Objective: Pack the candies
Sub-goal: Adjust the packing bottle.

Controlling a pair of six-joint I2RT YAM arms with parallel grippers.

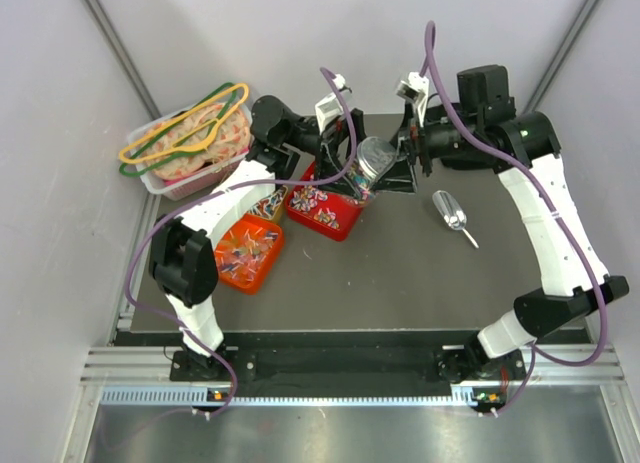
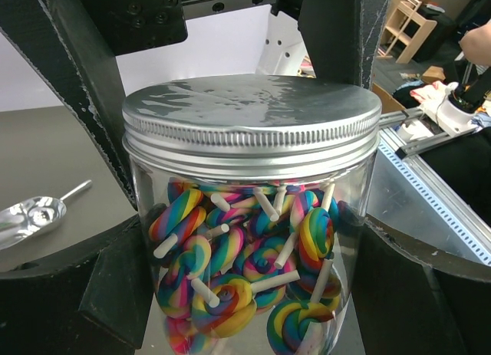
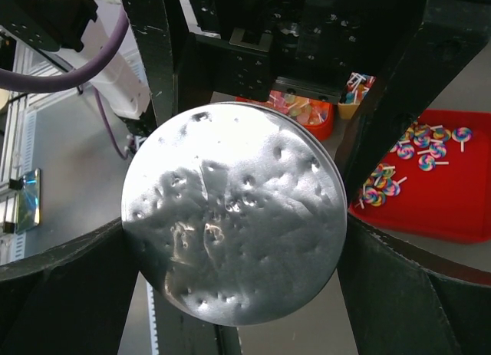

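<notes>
A clear jar (image 1: 375, 163) with a silver screw lid (image 2: 253, 113) hangs above the table, full of rainbow swirl candies (image 2: 230, 294) on white sticks. My left gripper (image 2: 253, 294) is shut on the jar's body, one finger on each side. From the right, my right gripper (image 3: 234, 278) faces the lid (image 3: 234, 217). It is open, with its fingers spread wide close beside the lid's rim. More candies (image 1: 320, 205) lie loose in a red tray (image 3: 445, 202) under the jar. Others lie in an orange tray (image 1: 240, 281) to its left.
A metal scoop (image 1: 452, 215) lies on the dark table to the right of the jar. A clear bin (image 1: 185, 148) holding pink-orange items and coloured hangers stands at the back left. Grey walls close in both sides.
</notes>
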